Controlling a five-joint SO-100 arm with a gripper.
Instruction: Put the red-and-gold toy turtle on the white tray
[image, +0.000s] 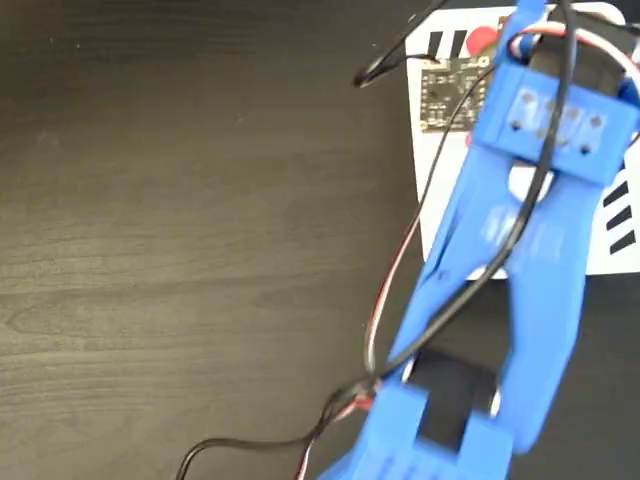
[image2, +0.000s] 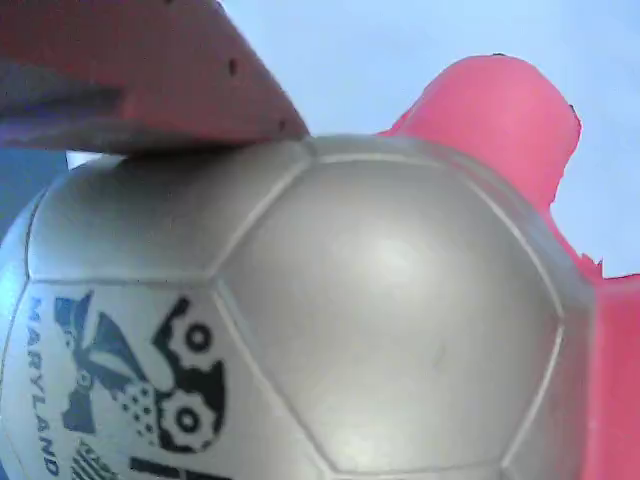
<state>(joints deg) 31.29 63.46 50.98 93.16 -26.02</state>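
Note:
The red-and-gold toy turtle (image2: 380, 300) fills the wrist view, its shiny domed shell showing a black printed mark at lower left and its coral-red head at upper right. One reddish finger (image2: 150, 70) of my gripper presses on the shell's top left; the other finger is out of view. Pale surface behind the turtle is the white tray (image2: 400, 50). In the fixed view the blue arm (image: 530, 250) reaches up over the white tray (image: 440, 190) at upper right and hides the gripper. Only a red bit of the turtle (image: 484, 40) peeks out beside the wrist, over the tray's top edge.
The tray lies on a dark wood-grain table (image: 180, 220), with black stripes along its top and right edges. A small circuit board (image: 450, 90) and loose black, red and white cables (image: 400, 270) hang along the arm.

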